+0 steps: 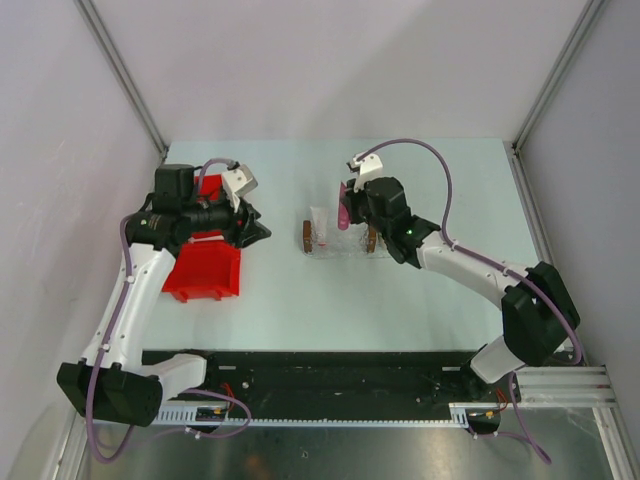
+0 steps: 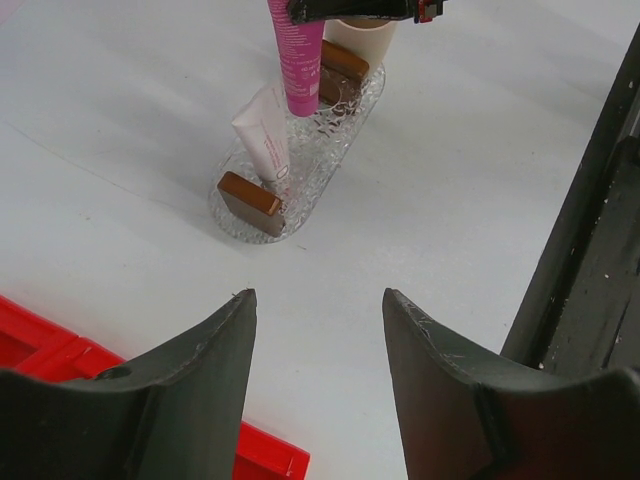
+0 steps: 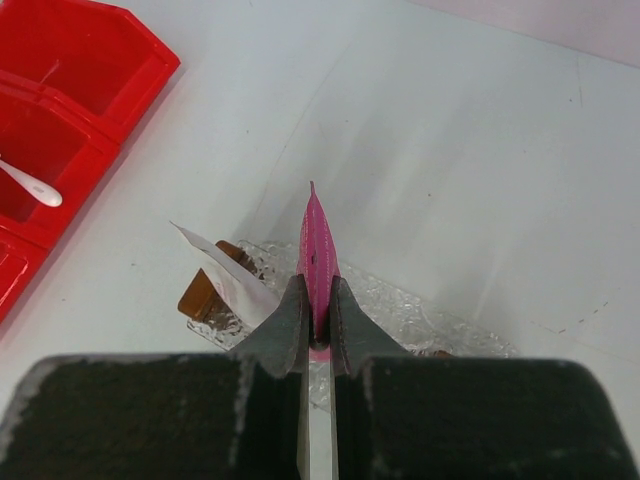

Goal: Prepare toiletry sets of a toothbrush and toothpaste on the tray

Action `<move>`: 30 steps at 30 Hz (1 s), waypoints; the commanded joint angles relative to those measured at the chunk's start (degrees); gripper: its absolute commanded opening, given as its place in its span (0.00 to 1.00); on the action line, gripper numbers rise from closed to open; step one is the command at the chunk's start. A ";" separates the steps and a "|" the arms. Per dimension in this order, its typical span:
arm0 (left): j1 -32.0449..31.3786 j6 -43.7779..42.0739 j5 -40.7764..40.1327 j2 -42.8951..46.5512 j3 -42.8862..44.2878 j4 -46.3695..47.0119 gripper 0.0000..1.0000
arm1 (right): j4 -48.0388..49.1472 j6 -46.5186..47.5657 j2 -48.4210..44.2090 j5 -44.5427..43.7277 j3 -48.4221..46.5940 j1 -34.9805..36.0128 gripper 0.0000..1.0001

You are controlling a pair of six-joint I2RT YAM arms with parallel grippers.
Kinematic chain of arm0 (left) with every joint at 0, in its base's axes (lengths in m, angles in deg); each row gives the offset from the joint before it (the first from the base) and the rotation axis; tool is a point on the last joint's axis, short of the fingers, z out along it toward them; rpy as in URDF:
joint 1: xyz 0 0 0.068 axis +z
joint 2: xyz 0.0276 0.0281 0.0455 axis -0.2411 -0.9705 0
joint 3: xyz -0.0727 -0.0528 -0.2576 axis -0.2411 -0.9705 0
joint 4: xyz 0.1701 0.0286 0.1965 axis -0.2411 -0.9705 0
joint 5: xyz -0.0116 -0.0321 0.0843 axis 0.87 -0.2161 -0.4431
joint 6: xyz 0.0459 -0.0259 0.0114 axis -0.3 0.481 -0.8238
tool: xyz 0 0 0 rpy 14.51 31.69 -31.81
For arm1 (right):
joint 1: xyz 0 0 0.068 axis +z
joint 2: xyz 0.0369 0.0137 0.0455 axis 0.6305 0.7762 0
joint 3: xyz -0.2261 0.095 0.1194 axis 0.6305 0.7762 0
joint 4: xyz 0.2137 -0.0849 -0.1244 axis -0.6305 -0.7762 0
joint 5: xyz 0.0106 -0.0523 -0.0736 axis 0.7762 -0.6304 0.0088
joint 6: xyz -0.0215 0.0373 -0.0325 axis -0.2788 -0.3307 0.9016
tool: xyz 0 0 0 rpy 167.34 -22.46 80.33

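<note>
Right pincer (image 3: 316, 286), pinched tight on the magenta-pink squeeze tube (image 3: 316, 240), holds it upright over the clear plastic tray (image 2: 320, 152) beside the leaning white tube (image 2: 264, 135), so placing toothpaste is the step, with lowering and releasing likely next, while the left pincer (image 2: 318, 300) hovers half-spread and empty, left of the tray.

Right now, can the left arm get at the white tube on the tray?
Probably yes. The left arm has its jaws open and empty, facing the white tube at the tray's near end, with bare table between. Watch the right arm, holding the pink tube just behind it.
</note>
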 commanded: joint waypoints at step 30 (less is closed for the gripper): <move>-0.01 0.23 0.28 2.54 -2.60 1.90 0.58 | 6.05 -0.61 2.56 -1.91 -0.61 1.59 0.00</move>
